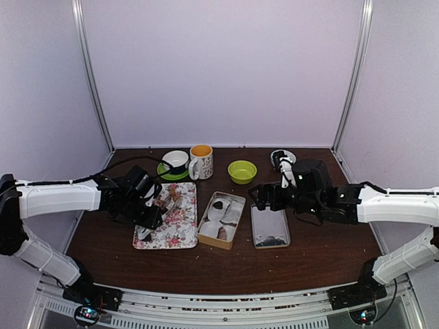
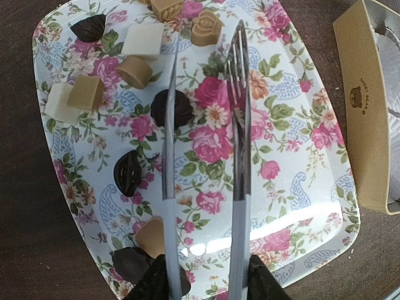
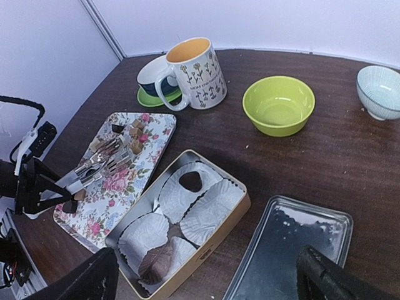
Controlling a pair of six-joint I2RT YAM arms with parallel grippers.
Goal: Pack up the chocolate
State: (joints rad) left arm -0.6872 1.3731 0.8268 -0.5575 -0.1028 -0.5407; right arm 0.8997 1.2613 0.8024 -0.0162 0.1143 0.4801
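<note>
Dark chocolate [image 2: 182, 110] lies ahead of the left gripper [image 2: 209, 284], beside its tongs [image 2: 239, 156].

The dark brown tabletop [image 1: 309, 257] carries seven things. At the left lies a floral tray [image 1: 184, 232]. An open tin [image 1: 214, 242] sits just beside its right edge. Right of the tin, with a gap between, lies a flat silver lid [image 1: 269, 223]. Along the back, from left to right, stand a green saucer [image 1: 164, 173], a mug [image 1: 202, 164] just beside it, a green bowl [image 1: 242, 171] and a pale bowl [image 1: 281, 156].
</note>
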